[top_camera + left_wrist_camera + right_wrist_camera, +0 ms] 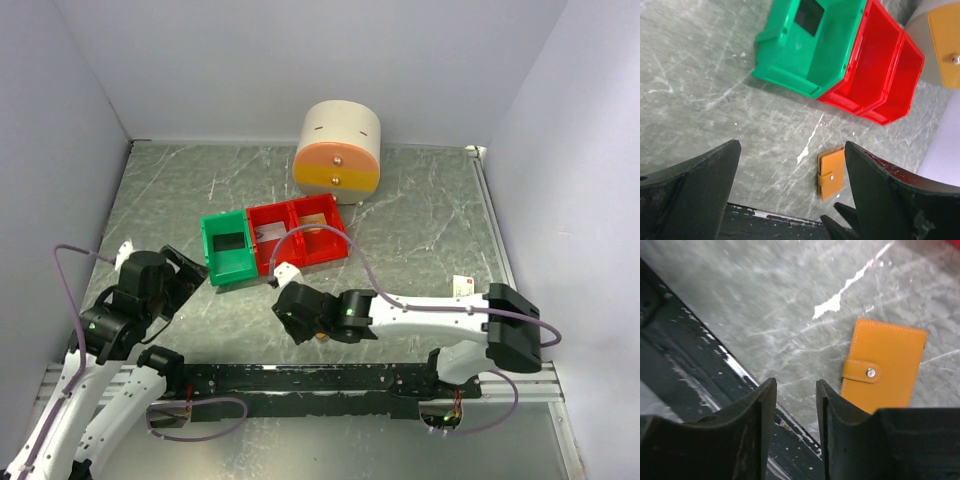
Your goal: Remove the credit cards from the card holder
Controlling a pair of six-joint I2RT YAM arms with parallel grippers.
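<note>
The card holder (884,365) is an orange-tan wallet lying flat on the grey table, snapped shut by its strap; the left wrist view shows the card holder (831,172) too. The credit cards are hidden. My right gripper (795,390) hovers just beside the holder's near left corner, its jaws a little apart with only table between them. From above, the right gripper (300,320) covers most of the holder. My left gripper (791,145) stands wide open and holds nothing, well to the left of the holder, and shows as the left gripper (185,268) from above.
A green bin (228,247) and two red bins (300,233) stand in a row behind the holder. A pale flat thing (268,232) in the middle bin is too small to name. A round cream-and-orange drawer unit (338,150) sits further back. A black rail (300,378) runs along the near edge.
</note>
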